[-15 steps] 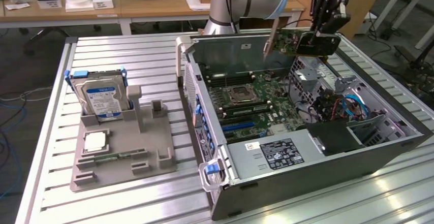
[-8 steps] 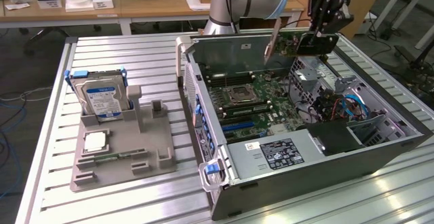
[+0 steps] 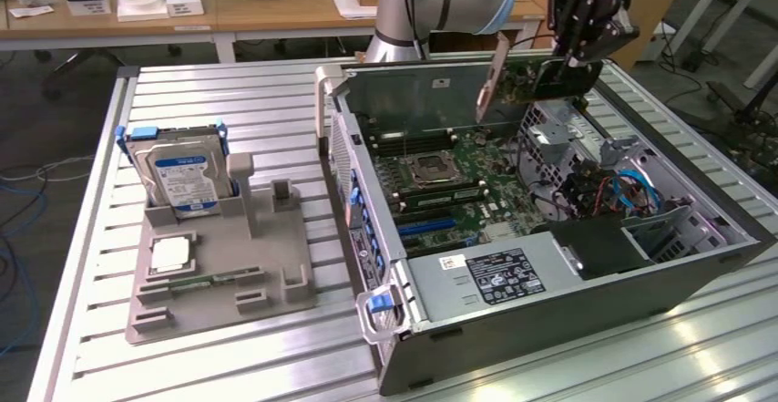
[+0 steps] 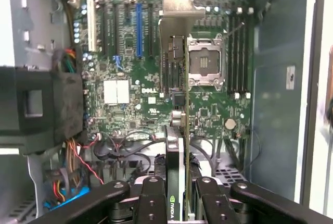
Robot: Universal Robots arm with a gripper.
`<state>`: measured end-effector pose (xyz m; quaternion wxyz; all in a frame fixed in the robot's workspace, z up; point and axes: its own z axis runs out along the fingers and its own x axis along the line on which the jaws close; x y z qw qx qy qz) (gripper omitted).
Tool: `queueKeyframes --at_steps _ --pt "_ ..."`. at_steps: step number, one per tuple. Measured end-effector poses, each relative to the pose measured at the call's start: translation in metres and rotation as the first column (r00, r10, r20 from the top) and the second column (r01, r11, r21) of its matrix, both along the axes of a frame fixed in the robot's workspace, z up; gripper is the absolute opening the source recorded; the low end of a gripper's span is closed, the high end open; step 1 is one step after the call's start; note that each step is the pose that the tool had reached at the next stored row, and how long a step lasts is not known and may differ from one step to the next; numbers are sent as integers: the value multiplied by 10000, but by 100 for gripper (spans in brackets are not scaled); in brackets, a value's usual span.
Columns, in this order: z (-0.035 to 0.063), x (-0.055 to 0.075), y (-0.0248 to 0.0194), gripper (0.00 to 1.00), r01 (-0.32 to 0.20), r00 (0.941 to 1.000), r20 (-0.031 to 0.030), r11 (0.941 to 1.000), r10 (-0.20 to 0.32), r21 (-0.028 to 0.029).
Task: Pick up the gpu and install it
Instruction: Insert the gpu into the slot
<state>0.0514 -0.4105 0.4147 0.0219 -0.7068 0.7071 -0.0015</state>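
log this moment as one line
claw: shut on gpu | gpu: held in air over motherboard of open pc case | install: not yet seated

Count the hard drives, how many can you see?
1. The hard drive stands upright in the grey holder, to the exterior view's left of the computer case. Others may be hidden inside it.

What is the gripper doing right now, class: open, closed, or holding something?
Gripper: jaws closed on the gpu, holding it above the open computer case.
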Motion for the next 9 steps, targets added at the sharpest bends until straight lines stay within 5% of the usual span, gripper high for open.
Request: queueKeyframes --at_steps 9 --pt "-7 0 0 27 -1422 9898 1 9898 1422 0"
